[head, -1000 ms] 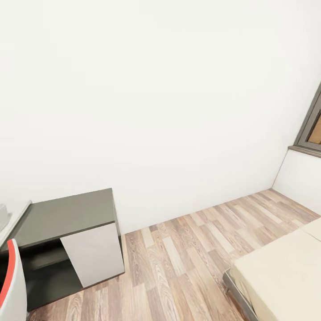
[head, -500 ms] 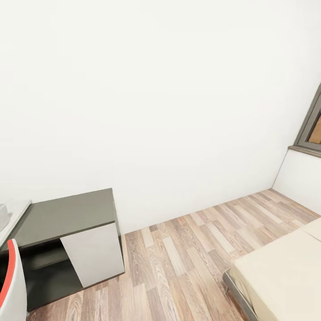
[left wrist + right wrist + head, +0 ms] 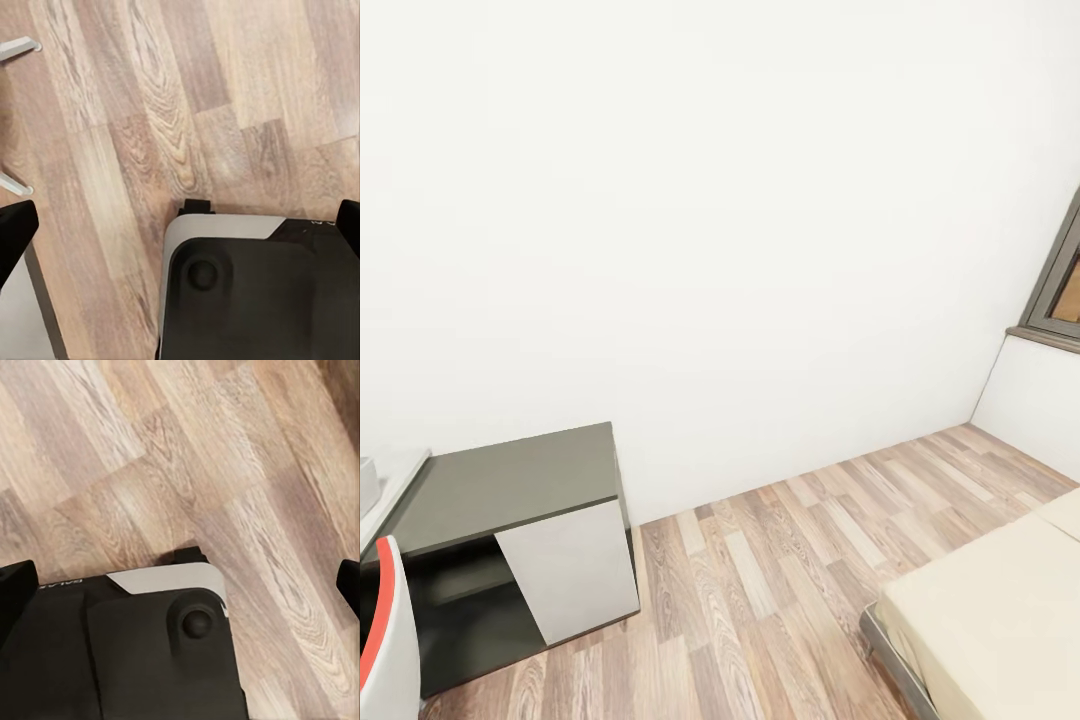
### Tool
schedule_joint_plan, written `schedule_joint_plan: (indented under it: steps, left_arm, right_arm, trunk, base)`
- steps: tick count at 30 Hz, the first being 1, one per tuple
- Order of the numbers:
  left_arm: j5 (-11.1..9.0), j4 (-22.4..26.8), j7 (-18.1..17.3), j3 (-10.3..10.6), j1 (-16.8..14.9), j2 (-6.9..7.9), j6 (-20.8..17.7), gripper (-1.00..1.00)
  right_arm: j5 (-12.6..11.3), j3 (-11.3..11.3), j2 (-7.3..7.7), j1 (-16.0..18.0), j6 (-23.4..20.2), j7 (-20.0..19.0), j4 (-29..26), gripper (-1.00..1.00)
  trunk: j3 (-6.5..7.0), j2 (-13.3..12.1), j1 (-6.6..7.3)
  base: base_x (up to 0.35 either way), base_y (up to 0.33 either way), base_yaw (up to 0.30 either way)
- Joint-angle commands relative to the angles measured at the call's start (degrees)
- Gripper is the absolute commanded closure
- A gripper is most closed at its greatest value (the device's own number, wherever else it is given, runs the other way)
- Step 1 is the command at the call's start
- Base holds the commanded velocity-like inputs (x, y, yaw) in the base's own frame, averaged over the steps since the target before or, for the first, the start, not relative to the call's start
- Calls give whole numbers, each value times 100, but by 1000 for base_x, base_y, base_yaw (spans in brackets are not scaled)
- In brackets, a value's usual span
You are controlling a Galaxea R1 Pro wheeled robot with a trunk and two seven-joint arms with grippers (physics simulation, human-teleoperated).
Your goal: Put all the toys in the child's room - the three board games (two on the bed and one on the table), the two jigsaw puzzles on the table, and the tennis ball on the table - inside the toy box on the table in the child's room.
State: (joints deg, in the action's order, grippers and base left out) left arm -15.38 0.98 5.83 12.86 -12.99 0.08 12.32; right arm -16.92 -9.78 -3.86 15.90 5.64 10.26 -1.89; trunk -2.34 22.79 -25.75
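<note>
Though wrist-view print blurs | bed (image 3: pixel 1000 620) right | dark desk (image 3: pixel 510 490) left

In the head view, a low desk (image 3: pixel 510 490) stood at the left against the wall (image 3: pixel 720 220), with the end of the table (image 3: pixel 390 478) just beside it at the picture's left edge. A chair back (image 3: pixel 385 640) rose in front of the desk. The floor (image 3: pixel 760 590) ran between desk and bed (image 3: pixel 1000 610), which lay at the right. A window (image 3: pixel 1060 290) sat above the bed, on the right-hand wall.
</note>
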Motion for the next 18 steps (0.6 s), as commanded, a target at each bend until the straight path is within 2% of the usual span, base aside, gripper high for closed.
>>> schedule_joint_plan:
  steps: [1,4,10,18]
  left_arm:
    - [-40,-1,15,50,-3,-1,35,-100]
    - [-37,-2,15,54,0,-5,66,-100]
    - [-35,-2,15,58,6,-8,97,-100]
    - [-27,-4,15,58,41,-8,305,-100]
  right_arm:
    - [-49,-53,9,0,27,18,4,-100]
    - [-35,-62,67,-6,23,20,4,-100]
    - [-31,-67,137,-7,17,20,4,-100]
    - [-33,-68,161,-12,30,20,4,-100]
  trunk:
    - [-13,12,-3]
    - [-15,12,-3]
    - [-55,12,-3]
    - [-128,12,-3]
  base:
    - [0,0,0]
    - [-43,-29,0]
    - [-171,-119,0]
    - [-44,-55,0]
